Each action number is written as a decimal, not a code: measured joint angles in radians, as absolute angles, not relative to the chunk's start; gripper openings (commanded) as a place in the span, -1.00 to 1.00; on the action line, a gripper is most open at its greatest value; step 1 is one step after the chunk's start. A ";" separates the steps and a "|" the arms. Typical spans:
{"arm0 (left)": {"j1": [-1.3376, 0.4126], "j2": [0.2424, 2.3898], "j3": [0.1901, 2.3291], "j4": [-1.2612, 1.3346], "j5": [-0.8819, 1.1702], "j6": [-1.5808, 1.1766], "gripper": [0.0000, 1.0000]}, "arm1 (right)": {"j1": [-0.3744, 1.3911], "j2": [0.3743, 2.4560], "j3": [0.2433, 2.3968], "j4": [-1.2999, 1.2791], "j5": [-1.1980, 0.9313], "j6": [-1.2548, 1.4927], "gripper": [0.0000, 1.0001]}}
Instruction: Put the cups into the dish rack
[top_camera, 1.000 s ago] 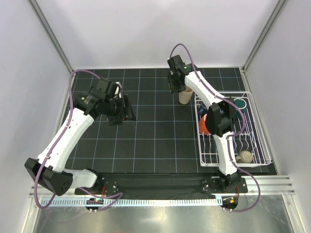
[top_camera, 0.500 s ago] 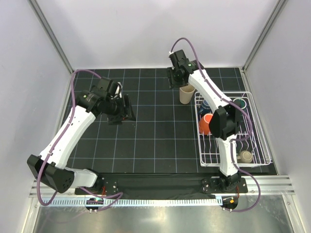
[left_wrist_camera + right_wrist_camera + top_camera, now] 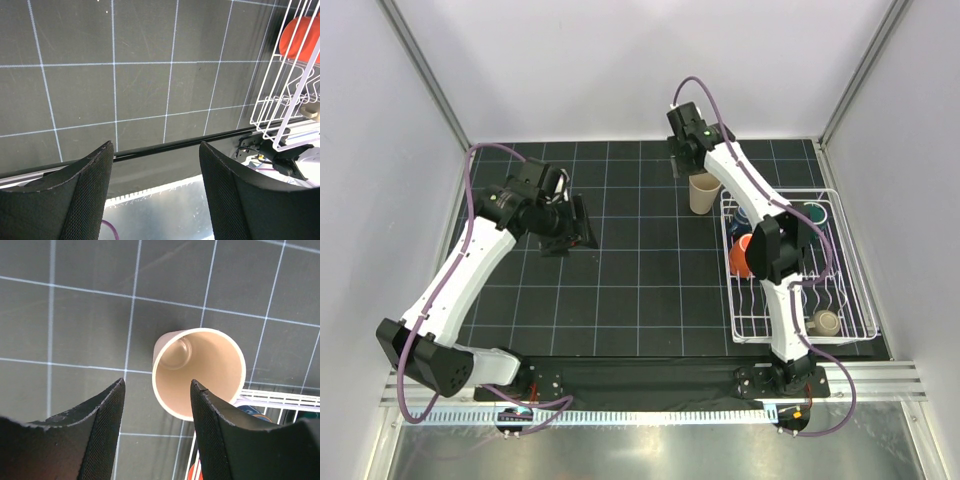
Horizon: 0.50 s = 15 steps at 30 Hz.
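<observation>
Above the table, top view: tall beige tumbler [image 3: 702, 193] upright on the mat [image 3: 640, 280], just beside the far left corner of the dish rack [image 3: 868, 322]; orange cup [image 3: 741, 256] racked; right gripper [image 3: 681, 166] hovers over the tumbler's far side
Left wrist view: left gripper [image 3: 155, 150] wide apart, empty, over bare mat
Right wrist view: jaws partly apart, holding nothing; one finger overlaps the tumbler's mouth
Risk: descending off-centre, that finger could clip the rim and topple the tumbler

Left tool [image 3: 155, 147] and right tool [image 3: 156, 383], both agape.
</observation>
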State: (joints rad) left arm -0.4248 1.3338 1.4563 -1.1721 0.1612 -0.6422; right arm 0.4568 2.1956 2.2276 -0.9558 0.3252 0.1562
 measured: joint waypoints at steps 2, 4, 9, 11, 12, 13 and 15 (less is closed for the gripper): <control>-0.424 1.334 1.456 -1.172 0.161 -0.643 0.36 | 0.457 2.220 2.227 -0.958 0.332 0.154 0.12; -0.423 1.334 1.456 -1.172 0.161 -0.642 0.36 | 0.457 2.244 2.227 -0.958 0.334 0.152 0.10; -0.421 1.334 1.456 -1.172 0.162 -0.642 0.36 | 0.457 2.275 2.212 -0.961 0.329 0.152 -0.31; -0.418 1.334 1.456 -1.172 0.162 -0.642 0.36 | 0.457 2.278 2.210 -0.966 0.326 0.149 -0.38; -0.416 1.334 1.456 -1.172 0.162 -0.642 0.36 | 0.457 2.278 2.209 -0.967 0.323 0.149 -0.49; -0.416 1.334 1.456 -1.172 0.162 -0.642 0.36 | 0.457 2.278 2.209 -0.967 0.321 0.151 -0.52; -0.416 1.334 1.456 -1.172 0.165 -0.642 0.36 | 0.457 2.278 2.209 -0.967 0.317 0.152 -0.65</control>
State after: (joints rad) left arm -0.4156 1.3338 1.4563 -1.1721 0.1654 -0.6422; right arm 0.4572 2.2784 2.2086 -0.9668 0.3172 0.1516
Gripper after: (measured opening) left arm 0.678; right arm 0.238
